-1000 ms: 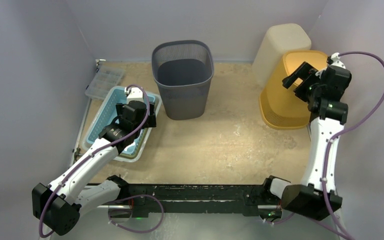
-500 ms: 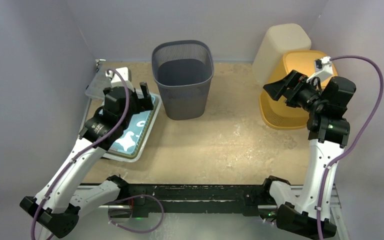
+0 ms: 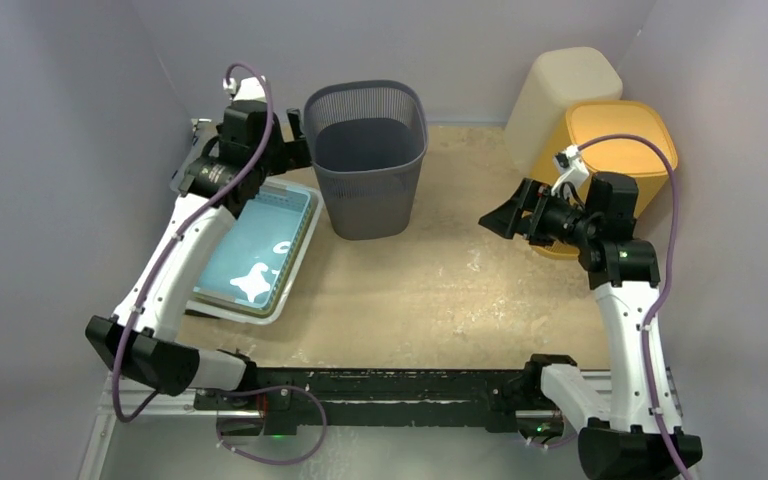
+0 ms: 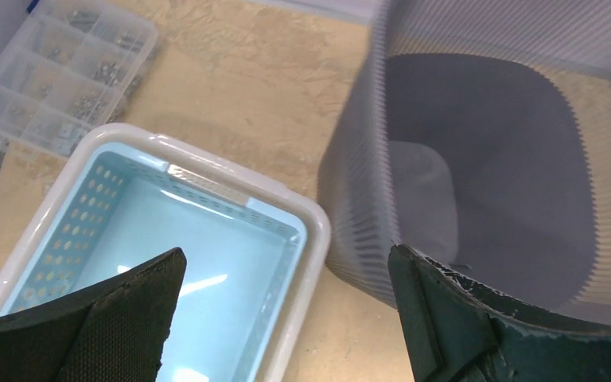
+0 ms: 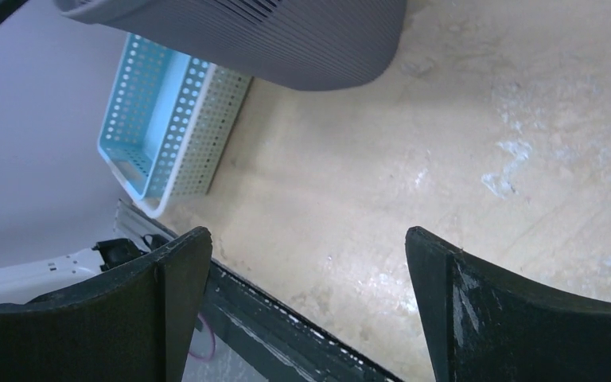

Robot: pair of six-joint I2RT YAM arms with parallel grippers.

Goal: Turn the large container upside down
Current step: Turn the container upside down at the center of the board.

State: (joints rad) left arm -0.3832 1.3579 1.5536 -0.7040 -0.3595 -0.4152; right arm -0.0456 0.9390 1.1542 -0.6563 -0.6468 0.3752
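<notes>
Pretty sure the grey mesh bin (image 3: 365,160) is best pinched at opposite rims, left gripper (image 4: 286,251) and right gripper (image 5: 308,232) both spread wide, nothing held.

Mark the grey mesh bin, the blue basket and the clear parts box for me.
grey mesh bin (image 3: 365,205): top external view, front wall.
blue basket (image 4: 175,278): left wrist view, bare floor.
clear parts box (image 4: 60,76): left wrist view, lid centre.

In the left wrist view the grey bin (image 4: 485,159) runs off the top right, blurry. The clear box (image 4: 56,72), upper left, holds bits too small to tell.
</notes>
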